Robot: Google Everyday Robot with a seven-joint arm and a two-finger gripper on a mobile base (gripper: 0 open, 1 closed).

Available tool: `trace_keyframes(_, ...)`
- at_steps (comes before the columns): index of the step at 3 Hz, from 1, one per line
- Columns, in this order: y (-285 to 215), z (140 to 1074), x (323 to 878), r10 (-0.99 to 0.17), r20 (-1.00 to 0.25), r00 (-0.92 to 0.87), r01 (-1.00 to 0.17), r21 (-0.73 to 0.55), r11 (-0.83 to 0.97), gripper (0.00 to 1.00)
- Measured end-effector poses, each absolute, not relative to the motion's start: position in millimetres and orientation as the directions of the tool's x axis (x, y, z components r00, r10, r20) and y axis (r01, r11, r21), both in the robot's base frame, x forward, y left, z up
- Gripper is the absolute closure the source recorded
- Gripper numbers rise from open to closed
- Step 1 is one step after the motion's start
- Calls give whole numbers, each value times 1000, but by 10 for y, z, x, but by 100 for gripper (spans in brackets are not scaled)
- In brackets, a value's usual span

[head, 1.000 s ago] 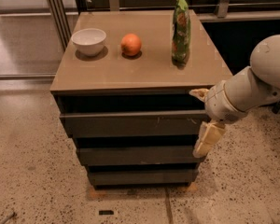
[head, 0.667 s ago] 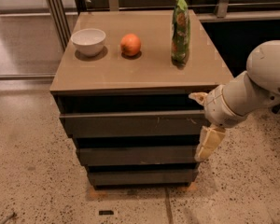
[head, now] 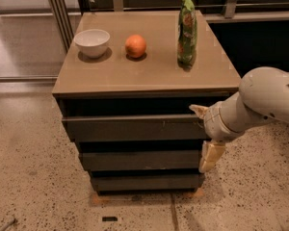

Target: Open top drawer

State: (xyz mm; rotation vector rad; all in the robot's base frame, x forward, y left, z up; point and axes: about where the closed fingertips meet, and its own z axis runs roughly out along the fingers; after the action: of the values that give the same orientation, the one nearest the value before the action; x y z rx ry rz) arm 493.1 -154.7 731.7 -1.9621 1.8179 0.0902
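The top drawer [head: 135, 128] is the uppermost of three dark grey fronts, just under the tan surface [head: 135, 73], with a dark gap showing above it. The pincer [head: 198, 138] is at the drawer's right end, spread wide: one pale finger [head: 198, 110] points left at the drawer's upper right corner, and the other [head: 211, 157] hangs down beside the drawer below. The white arm [head: 265, 100] reaches in from the right. On the surface stand a white bowl [head: 92, 42], an orange [head: 136, 46] and an upright green bag [head: 187, 30].
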Motion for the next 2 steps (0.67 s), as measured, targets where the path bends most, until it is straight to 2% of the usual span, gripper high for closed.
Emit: trace_keyframes(2, -1455, 6918, 5216, -926, -334, 175, -936, -347, -51, 0)
